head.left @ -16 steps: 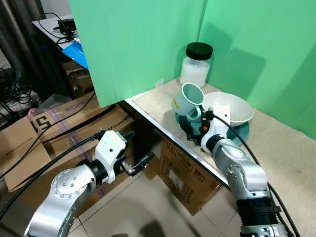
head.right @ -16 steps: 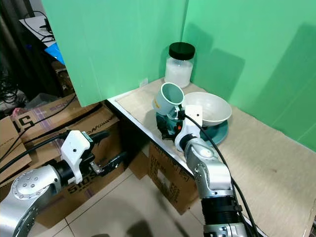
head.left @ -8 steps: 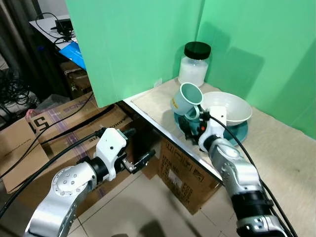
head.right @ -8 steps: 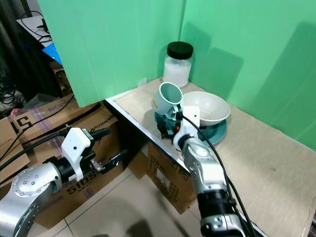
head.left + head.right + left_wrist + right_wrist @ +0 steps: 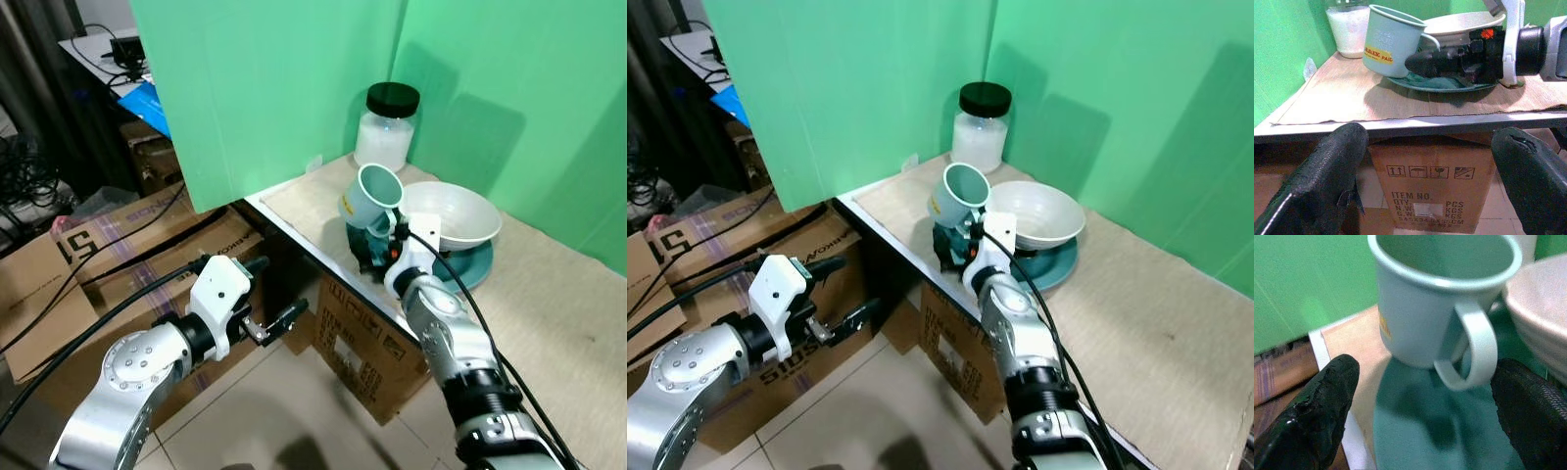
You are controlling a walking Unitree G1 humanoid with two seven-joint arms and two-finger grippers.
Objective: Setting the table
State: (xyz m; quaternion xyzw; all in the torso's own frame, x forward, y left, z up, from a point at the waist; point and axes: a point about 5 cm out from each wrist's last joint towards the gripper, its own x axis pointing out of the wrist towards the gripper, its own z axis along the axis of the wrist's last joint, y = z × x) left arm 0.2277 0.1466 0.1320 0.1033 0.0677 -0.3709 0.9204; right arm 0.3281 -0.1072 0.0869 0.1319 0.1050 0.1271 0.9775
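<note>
pale blue mug (image 5: 377,197) tilted on teal plate (image 5: 468,266) beside white bowl (image 5: 450,213), near table (image 5: 578,304) edge. right gripper (image 5: 1420,396) fingers spread, flanking mug handle. left gripper (image 5: 269,294) open, raised beside table.

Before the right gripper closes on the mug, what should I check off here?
1. Right gripper open: ok, fingers spread either side of the mug.
2. Mug handle toward the gripper: ok.
3. Mug upright: not ok, it leans on the rim of the teal plate.
4. Bowl clear of the fingers: cannot tell, it sits close beside the mug.
5. Left gripper out of the way: ok, open, beside the table edge.
6. Jar clear: ok, behind the mug.
</note>
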